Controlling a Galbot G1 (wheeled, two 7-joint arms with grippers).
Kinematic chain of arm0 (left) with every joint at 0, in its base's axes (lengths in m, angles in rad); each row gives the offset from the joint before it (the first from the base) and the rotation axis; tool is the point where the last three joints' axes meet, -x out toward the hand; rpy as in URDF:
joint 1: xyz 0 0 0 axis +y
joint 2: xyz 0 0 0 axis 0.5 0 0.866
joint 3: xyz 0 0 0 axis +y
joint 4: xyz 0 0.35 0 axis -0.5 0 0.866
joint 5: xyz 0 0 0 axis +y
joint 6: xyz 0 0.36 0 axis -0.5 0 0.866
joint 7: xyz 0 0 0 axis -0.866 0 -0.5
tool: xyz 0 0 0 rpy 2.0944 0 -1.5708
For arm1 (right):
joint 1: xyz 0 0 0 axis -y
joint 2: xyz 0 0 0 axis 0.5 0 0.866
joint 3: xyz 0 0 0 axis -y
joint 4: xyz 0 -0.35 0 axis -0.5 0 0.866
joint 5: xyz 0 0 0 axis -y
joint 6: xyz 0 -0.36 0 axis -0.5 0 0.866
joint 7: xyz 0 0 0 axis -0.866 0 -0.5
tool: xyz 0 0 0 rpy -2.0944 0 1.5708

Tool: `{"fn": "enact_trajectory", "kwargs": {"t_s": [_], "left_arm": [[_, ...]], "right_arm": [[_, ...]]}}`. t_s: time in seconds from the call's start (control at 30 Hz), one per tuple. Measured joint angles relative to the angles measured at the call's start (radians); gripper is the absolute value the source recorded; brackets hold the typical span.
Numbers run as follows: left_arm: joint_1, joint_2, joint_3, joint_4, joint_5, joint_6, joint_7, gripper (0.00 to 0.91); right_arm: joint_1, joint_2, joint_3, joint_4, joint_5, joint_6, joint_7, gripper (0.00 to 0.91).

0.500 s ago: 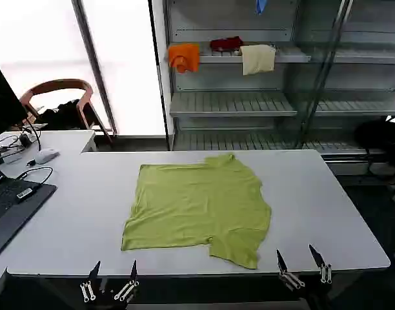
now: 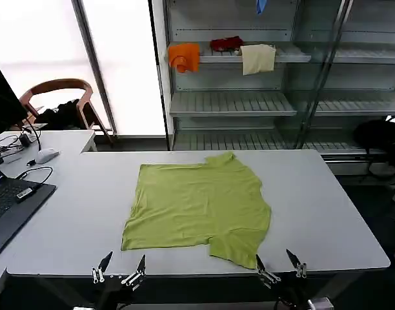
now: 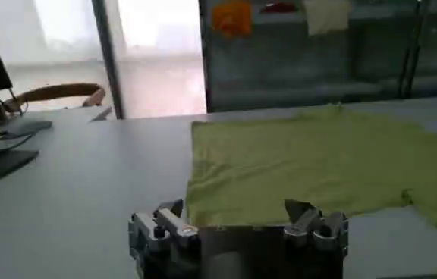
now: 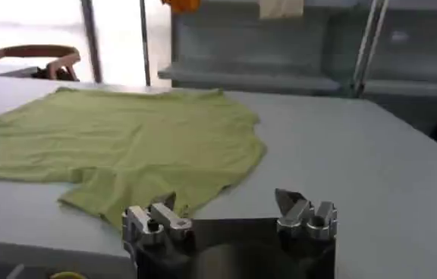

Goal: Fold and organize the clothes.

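Observation:
The clothes are a lime yellow-green T-shirt (image 2: pixel 199 206) spread flat on the middle of the white table (image 2: pixel 313 200), its neck toward the right and one sleeve hanging toward the near right. It also lies ahead of both wrist cameras as the T-shirt (image 3: pixel 317 163) and the T-shirt (image 4: pixel 120 140). My left gripper (image 2: pixel 122 269) stands open over the table's near edge, just short of the shirt's near left corner. Open as well, my right gripper (image 2: pixel 279 266) hovers at the near edge beside the near right sleeve. Nothing sits between either pair of fingers.
A laptop (image 2: pixel 7 206), mouse (image 2: pixel 46 155) and cables occupy the table's left end. A chair (image 2: pixel 59 103) stands behind it. Shelving (image 2: pixel 249 103) at the back holds orange (image 2: pixel 183 57), dark red (image 2: pixel 226 44) and cream (image 2: pixel 257 58) cloths.
Both grippers have shifted inward along the near edge: the left slightly right and forward, the right to the left, closer to the shirt's sleeve. The shirt has not moved.

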Motion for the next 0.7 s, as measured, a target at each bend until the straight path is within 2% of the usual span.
{"fn": "enact_trajectory", "kwargs": {"t_s": [0.2, 0.5, 0.6, 0.63, 0.67, 0.7], "left_arm": [[-0.086, -0.004, -0.009, 0.040, -0.072, 0.077, 0.007, 0.907], [-0.188, -0.002, -0.028, 0.113, -0.159, 0.132, 0.032, 0.907], [-0.215, 0.000, -0.036, 0.141, -0.183, 0.142, 0.037, 0.907], [-0.221, 0.000, -0.039, 0.151, -0.189, 0.145, 0.039, 0.877], [-0.228, 0.000, -0.042, 0.161, -0.195, 0.148, 0.041, 0.806], [-0.232, 0.000, -0.044, 0.169, -0.201, 0.149, 0.044, 0.806]], "right_arm": [[0.041, 0.016, -0.030, -0.006, 0.016, -0.057, 0.012, 0.907], [0.086, 0.035, -0.059, -0.024, 0.026, -0.101, 0.017, 0.907], [0.095, 0.036, -0.063, -0.030, 0.029, -0.109, 0.018, 0.836], [0.098, 0.037, -0.065, -0.031, 0.030, -0.111, 0.018, 0.776], [0.102, 0.038, -0.067, -0.034, 0.030, -0.113, 0.018, 0.655], [0.104, 0.039, -0.069, -0.035, 0.031, -0.115, 0.019, 0.625]]}}
